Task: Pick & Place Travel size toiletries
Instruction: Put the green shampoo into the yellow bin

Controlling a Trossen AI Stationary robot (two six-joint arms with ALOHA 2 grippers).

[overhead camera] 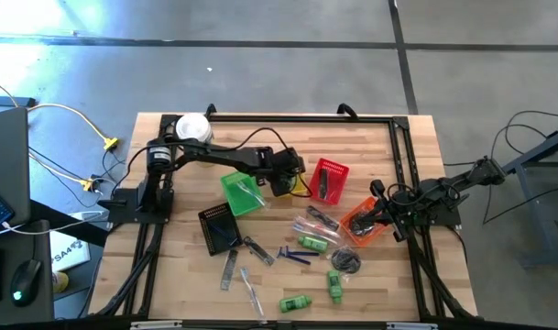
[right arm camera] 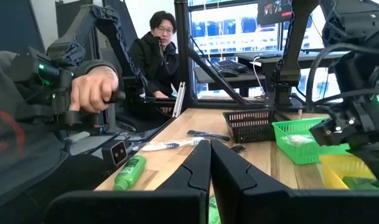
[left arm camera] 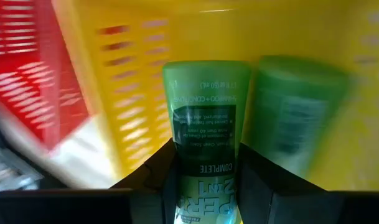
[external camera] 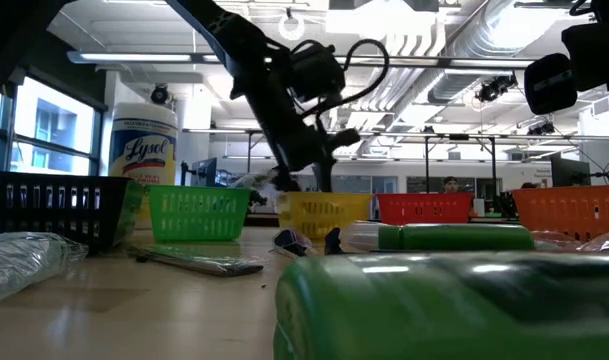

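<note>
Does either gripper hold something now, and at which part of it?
The left gripper holds a green mini bottle by its lower end, over the yellow basket. The right gripper is shut and holds nothing.

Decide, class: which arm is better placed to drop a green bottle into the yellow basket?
The left. Its gripper already holds a green mini bottle over the yellow basket. The right gripper sits shut and empty by the orange basket, farther away.

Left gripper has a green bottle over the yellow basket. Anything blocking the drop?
Nothing visible blocks it. The left gripper holds the green bottle just above the yellow basket; a second green bottle already lies inside, beside the spot, so it may land against it.
</note>
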